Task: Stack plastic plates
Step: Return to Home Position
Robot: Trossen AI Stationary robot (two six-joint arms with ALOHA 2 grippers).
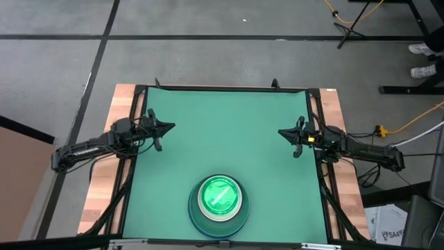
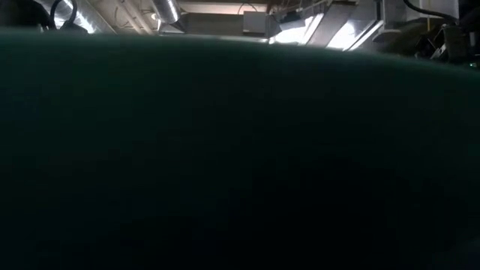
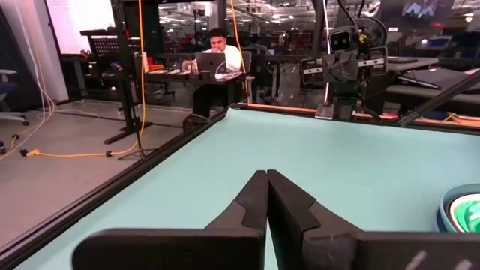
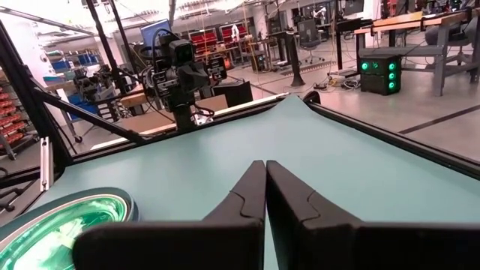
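Note:
A stack of round plastic plates (image 1: 219,205) stands on the green mat near the table's near edge, at the middle. Its bottom plate is large and blue, and a translucent bright green small plate (image 1: 220,196) lies on top. The stack also shows in the left wrist view (image 3: 461,210) and the right wrist view (image 4: 64,225). My left gripper (image 1: 171,126) is shut and empty at the table's left side. My right gripper (image 1: 281,132) is shut and empty at the right side. Both are far from the stack.
The green mat (image 1: 222,125) lies inside a black frame on a wooden table. In the low view a dark surface (image 2: 240,150) close before the camera fills nearly the whole picture. A person (image 3: 214,56) sits at a desk in the room beyond the table.

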